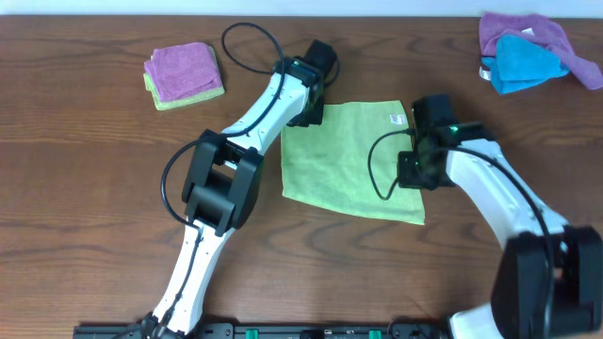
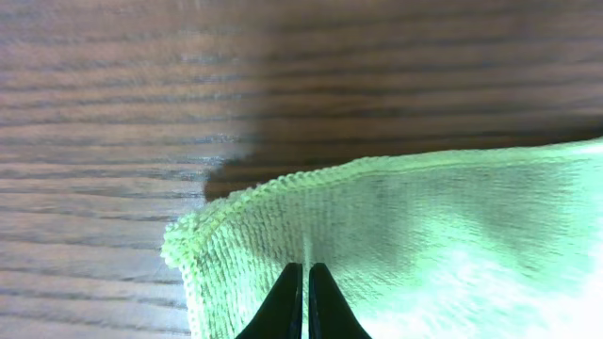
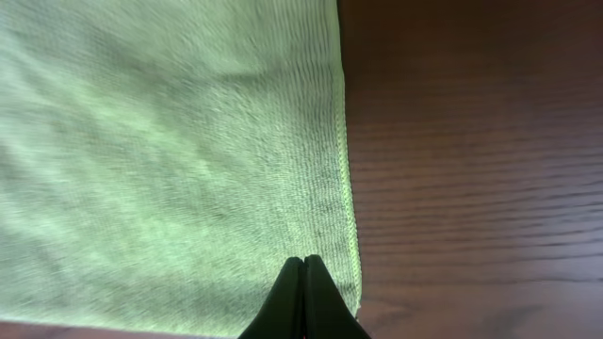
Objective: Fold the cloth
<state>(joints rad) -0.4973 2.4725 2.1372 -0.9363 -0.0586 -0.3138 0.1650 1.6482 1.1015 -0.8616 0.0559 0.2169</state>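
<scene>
Jaws: both pairs pressed shut, tips together. The left gripper (image 2: 306, 270) is at the far left corner (image 2: 179, 247) of the cloth (image 1: 344, 160), the right gripper (image 3: 304, 264) just inside its right hem (image 3: 345, 169); can't tell if either nips fabric. Dark wood table (image 1: 94, 198), w/ the cloth spread flat mid-table betw. the arms. Judged: light, soft, floppy terry; will sag & drag, not slippery, not fragile. Best hold is a pinch at corners/hem, single thin layer. Small white tag (image 1: 397, 119) sits near far right corner.
</scene>
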